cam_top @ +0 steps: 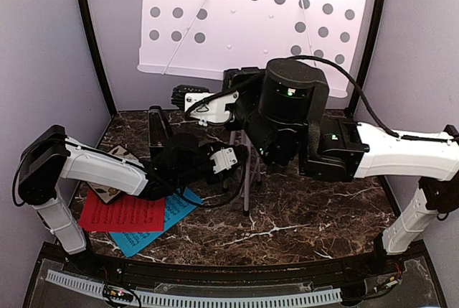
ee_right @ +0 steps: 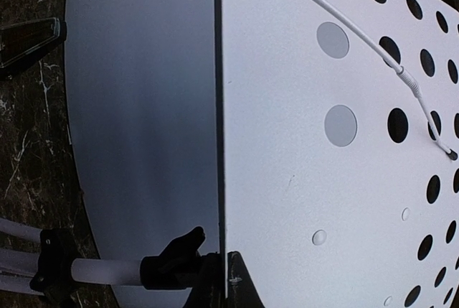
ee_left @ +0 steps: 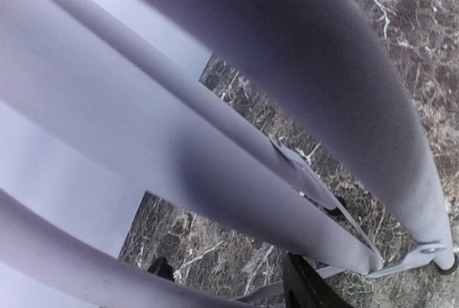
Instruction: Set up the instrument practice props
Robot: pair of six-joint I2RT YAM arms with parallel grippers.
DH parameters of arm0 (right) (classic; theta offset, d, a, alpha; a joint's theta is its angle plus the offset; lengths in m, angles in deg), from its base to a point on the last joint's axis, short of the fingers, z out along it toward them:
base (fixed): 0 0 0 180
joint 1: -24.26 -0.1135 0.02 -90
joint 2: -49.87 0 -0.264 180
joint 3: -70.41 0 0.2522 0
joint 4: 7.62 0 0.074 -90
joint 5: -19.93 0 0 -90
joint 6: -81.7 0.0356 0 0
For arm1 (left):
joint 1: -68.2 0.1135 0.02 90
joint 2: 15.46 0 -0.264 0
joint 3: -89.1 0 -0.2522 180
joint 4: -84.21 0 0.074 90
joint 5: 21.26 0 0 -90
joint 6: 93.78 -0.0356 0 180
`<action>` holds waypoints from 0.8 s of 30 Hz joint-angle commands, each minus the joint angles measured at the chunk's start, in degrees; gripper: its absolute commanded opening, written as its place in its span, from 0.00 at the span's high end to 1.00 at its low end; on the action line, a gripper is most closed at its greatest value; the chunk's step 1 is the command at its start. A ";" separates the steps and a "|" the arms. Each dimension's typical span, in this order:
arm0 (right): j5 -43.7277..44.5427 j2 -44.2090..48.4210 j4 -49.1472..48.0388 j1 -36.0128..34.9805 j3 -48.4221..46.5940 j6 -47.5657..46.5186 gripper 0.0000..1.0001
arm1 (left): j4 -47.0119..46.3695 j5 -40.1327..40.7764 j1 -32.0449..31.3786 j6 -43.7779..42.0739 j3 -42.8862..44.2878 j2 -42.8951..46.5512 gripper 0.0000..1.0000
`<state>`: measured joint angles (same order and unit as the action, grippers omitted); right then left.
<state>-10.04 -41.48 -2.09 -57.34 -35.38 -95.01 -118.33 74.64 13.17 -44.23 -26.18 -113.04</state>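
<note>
The white perforated music stand's desk (cam_top: 251,14) stands tilted at the back, on a pole with tripod legs (cam_top: 247,186). My right gripper (cam_top: 183,95) is shut on the desk's lower edge; in the right wrist view the fingers (ee_right: 228,283) pinch the thin plate (ee_right: 301,143). My left gripper (cam_top: 242,154) is open right by the legs, which fill the left wrist view (ee_left: 237,171) between its two dark fingertips (ee_left: 301,286). The red sheet (cam_top: 122,213) and the blue sheet (cam_top: 163,223) lie overlapping at the front left. A black pyramid-shaped metronome (cam_top: 158,132) stands behind the left arm.
A square floral tile (cam_top: 109,192) lies partly under the left forearm. Grey walls with black frame posts (cam_top: 97,42) close in the dark marble table (cam_top: 315,215) on the left, right and back. A cable tray (cam_top: 215,297) runs along the near edge.
</note>
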 commanded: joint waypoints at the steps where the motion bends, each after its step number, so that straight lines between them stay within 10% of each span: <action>1: -2.23 2.76 -12.82 -1.02 -1.24 -0.13 0.97 | -0.16 -2.10 -0.61 6.93 0.39 5.02 0.46; 24: -2.25 1.88 -19.95 -2.79 -0.25 -4.62 0.84 | 5.09 0.87 -1.14 12.46 4.09 3.58 0.79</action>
<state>-9.61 -41.48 -8.40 -58.63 -33.79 -98.07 -115.02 75.55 12.93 -31.00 -23.12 -110.05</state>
